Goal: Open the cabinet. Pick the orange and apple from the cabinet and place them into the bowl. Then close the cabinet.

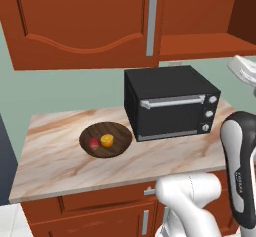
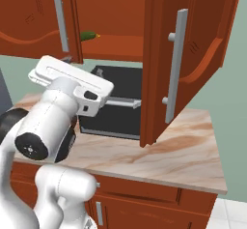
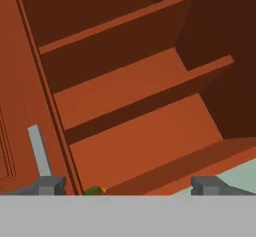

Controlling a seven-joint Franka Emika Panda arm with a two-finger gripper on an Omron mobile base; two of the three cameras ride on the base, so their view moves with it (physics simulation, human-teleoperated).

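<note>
large reddish-brown wooden wall cabinet (image 2: 193, 54) above the counter, right door swung open, left door shut. small dark-red apple (image 1: 94, 143) and small orange-yellow orange (image 1: 107, 140) side by side in shallow dark-brown wood-grain bowl (image 1: 117, 129) left of black microwave box (image 1: 170, 101). small green vegetable (image 2: 88, 35) half hidden on the lowest shelf. two-finger gripper (image 3: 129, 185) spread wide, empty, facing the shelves.

The red apple (image 1: 94, 143) and the orange (image 1: 107, 140) lie touching in the brown bowl (image 1: 118, 148); the cabinet's (image 1: 85, 26) right door (image 2: 185, 59) stands open.

The robot arm (image 1: 239, 181) carries small dark lettering on its black link, but it is too small to read. No other text is visible.
</note>
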